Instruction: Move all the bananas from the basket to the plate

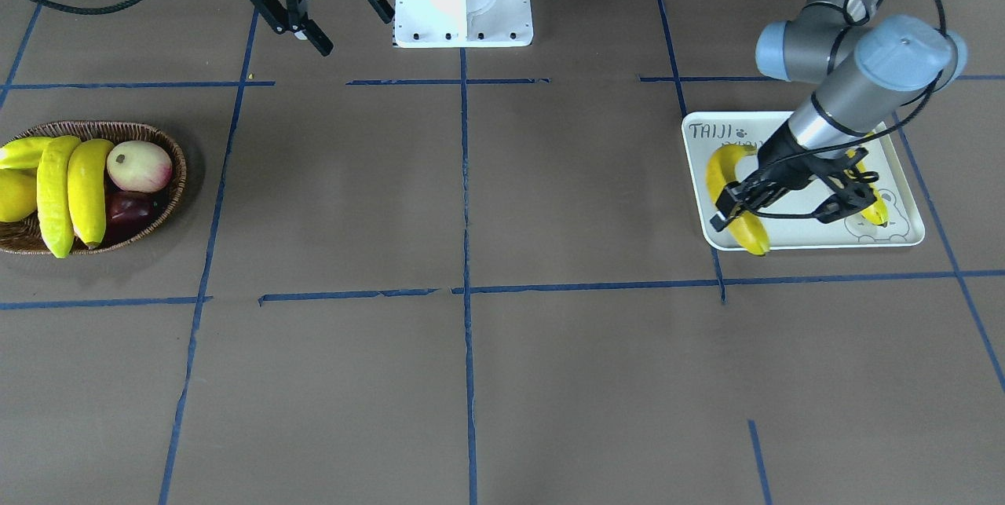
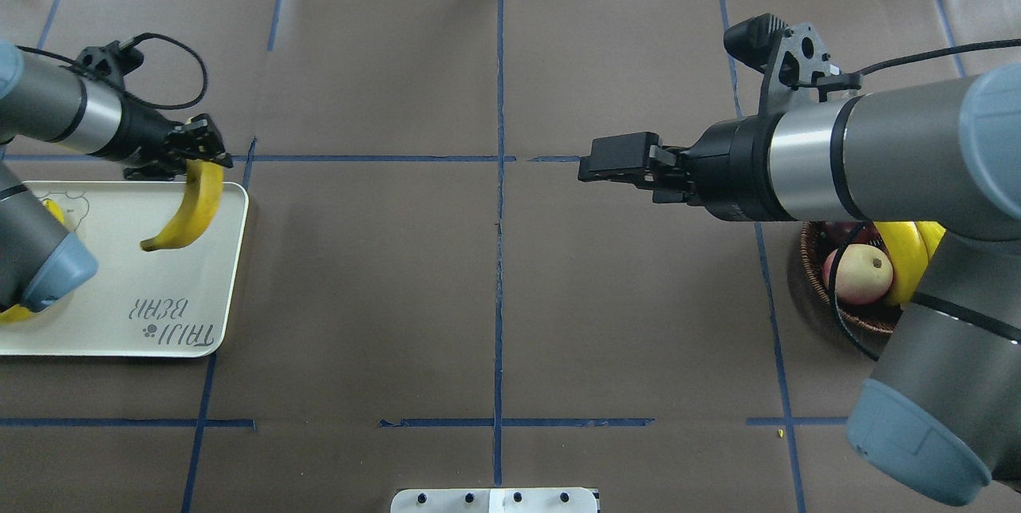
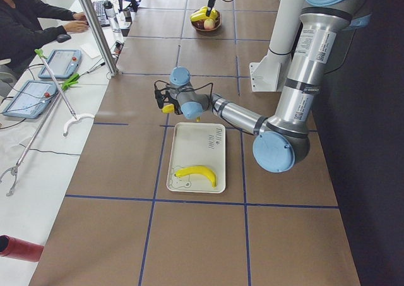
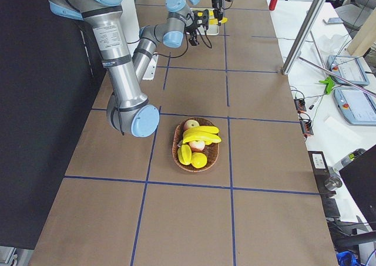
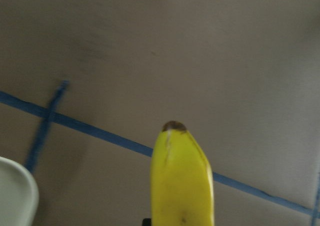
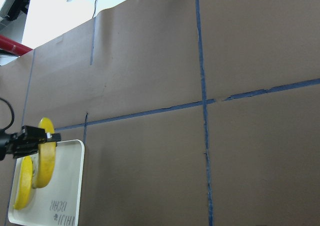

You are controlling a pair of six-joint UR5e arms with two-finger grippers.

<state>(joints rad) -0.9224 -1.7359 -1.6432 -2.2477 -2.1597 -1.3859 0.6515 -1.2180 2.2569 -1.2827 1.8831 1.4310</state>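
Fingers (image 6: pixel 33 135) of left gripper (image 2: pixel 203 152) clenched on banana (image 2: pixel 191 214) over plate (image 2: pixel 120 297), contact partly masked. Right gripper (image 1: pixel 352 24) splayed, empty. Basket (image 1: pixel 169 151) cropped at frame edge.

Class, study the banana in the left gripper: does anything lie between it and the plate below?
Nothing visible does. The banana hangs from the left gripper over a bare part of the plate; the other banana lies apart.
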